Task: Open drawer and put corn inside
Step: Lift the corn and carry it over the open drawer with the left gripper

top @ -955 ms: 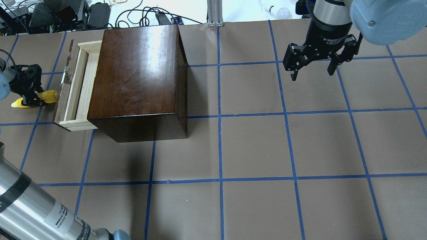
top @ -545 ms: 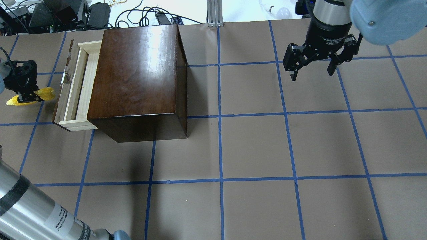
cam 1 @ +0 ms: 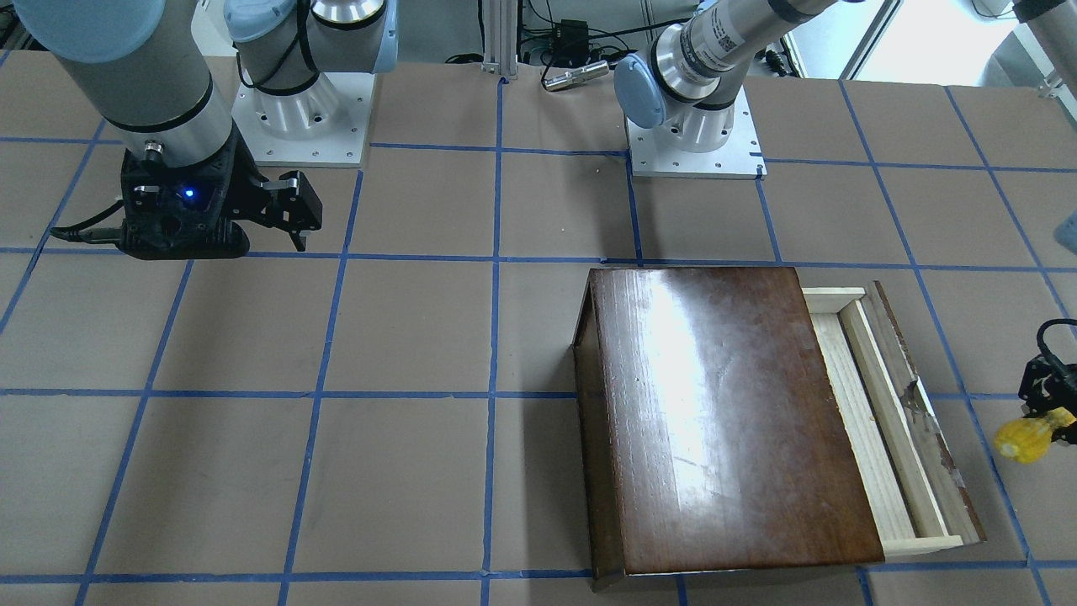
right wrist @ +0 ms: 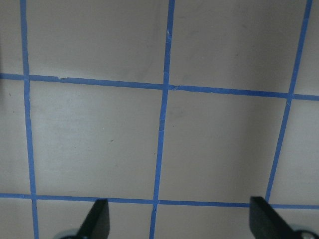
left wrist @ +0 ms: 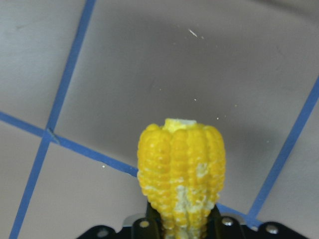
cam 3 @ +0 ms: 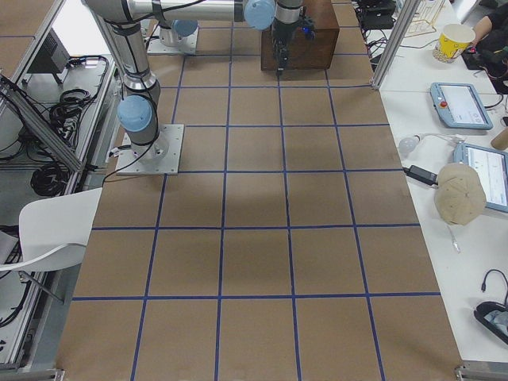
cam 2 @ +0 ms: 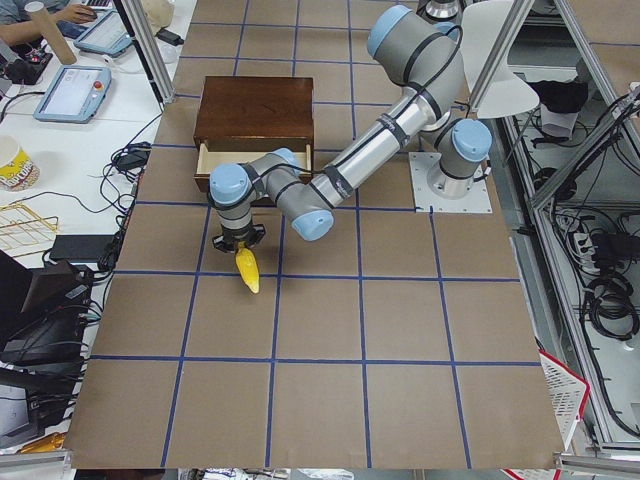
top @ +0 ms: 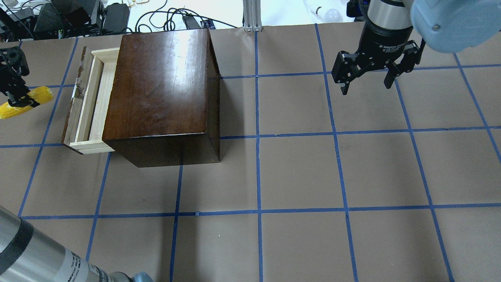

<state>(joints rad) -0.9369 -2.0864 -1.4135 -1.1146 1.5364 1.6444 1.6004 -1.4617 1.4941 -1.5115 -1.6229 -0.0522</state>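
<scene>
- Left claw (top: 18, 100): closed on the corn (top: 41, 94) around the middle of the cob. The wrist view shows the blunt end (left wrist: 180, 174) sticking out past the fingers, with bare desk (top: 297, 172) beneath it. I judge the cob to be lifted clear of the desk.
- Drawer (top: 95, 98): pulled out of the cabinet (top: 160, 90), with only a narrow strip of pale tray showing between the scuffed front panel and the cabinet body. It sits off to the cabinet side of the left claw, apart from it, with bare desk between them.
- Right claw (top: 366, 81): fingers spread wide and holding nothing. It hangs well away, on the far side of the cabinet from the left claw.
- Step in hand, as judged: carry the cob over the front panel and set it in the tray.
- Recommendation: the cob points across the tray's long run, so turn the wrist until it lies along the tray. Otherwise an end may catch on the panel or the cabinet edge.
- Recommendation: pass above the panel, lower into the strip, then release low so the rounded cob cannot roll or bounce out.
</scene>
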